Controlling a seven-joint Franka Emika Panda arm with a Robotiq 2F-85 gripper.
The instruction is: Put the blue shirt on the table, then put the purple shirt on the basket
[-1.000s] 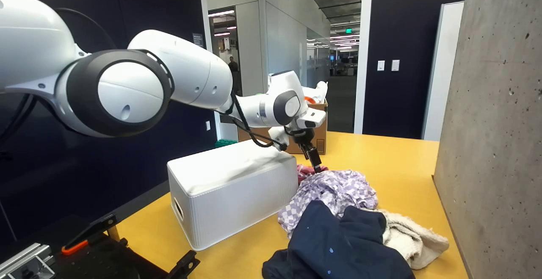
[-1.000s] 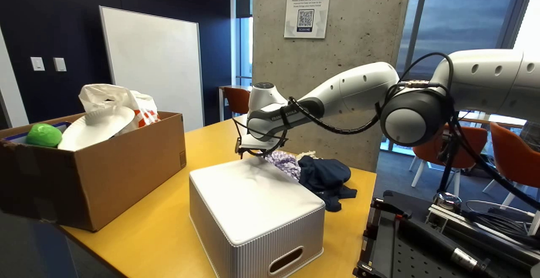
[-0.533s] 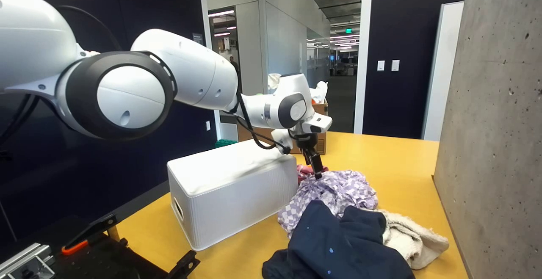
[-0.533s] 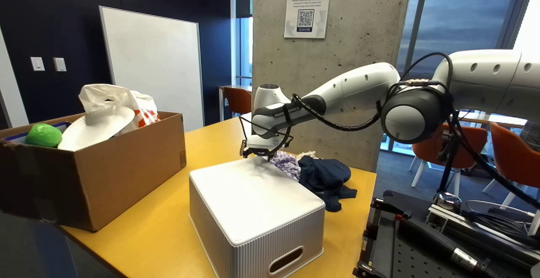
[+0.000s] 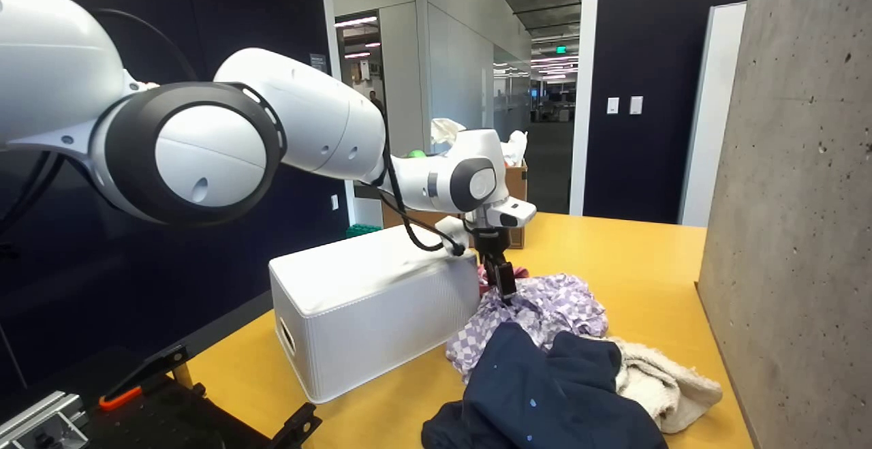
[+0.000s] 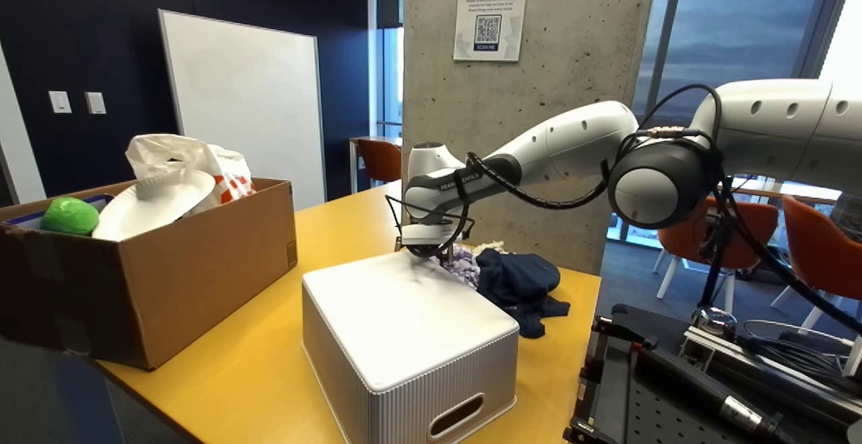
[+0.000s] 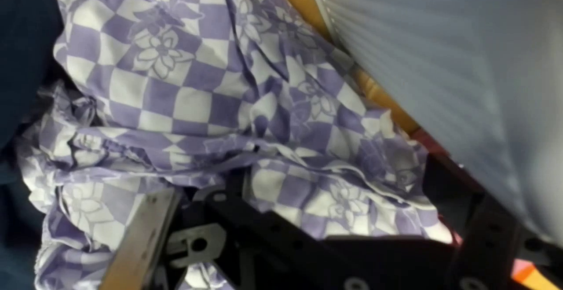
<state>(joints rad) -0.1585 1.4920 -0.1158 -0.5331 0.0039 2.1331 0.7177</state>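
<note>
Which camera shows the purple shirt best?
The wrist view: the purple shirt fills much of it, checks and flowers clear. In an exterior view it's a heap partly behind the blue shirt; in an exterior view only a patch shows past the white box.

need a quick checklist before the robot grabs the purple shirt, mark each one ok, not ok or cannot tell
1. Blue shirt on the table: ok, it lies there crumpled.
2. Gripper open: ok, its jaws stand apart in the wrist view.
3. Purple shirt under the gripper: ok, its cloth shows between the jaws.
4. Purple shirt free of the blue shirt: cannot tell, they lie together and may overlap.
5. Jaws clear of the basket: cannot tell, one shows right by its wall in the wrist view.
6. Red cloth out of the way: cannot tell, the gripper partly hides it.
</note>
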